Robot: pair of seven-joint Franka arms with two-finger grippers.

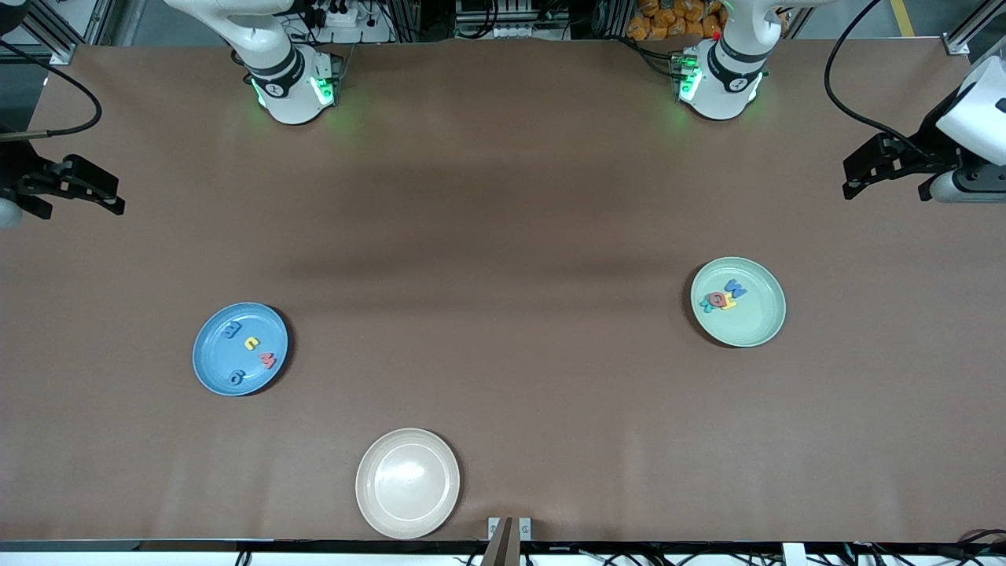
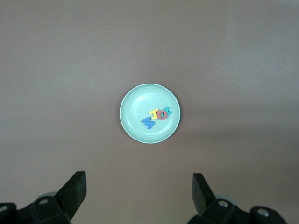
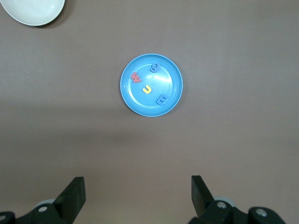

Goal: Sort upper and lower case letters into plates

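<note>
The blue plate lies toward the right arm's end of the table and holds several letters: two blue ones, a yellow one and a red one. The mint green plate lies toward the left arm's end. Its letters are bunched together: a blue one, a red one, a yellow one and a teal one. My left gripper hangs open and empty high over its end of the table. My right gripper hangs open and empty over the other end.
A beige plate with nothing in it sits near the table's front edge, nearer to the front camera than the blue plate. A small bracket stands at that edge. Black cables run along both ends of the table.
</note>
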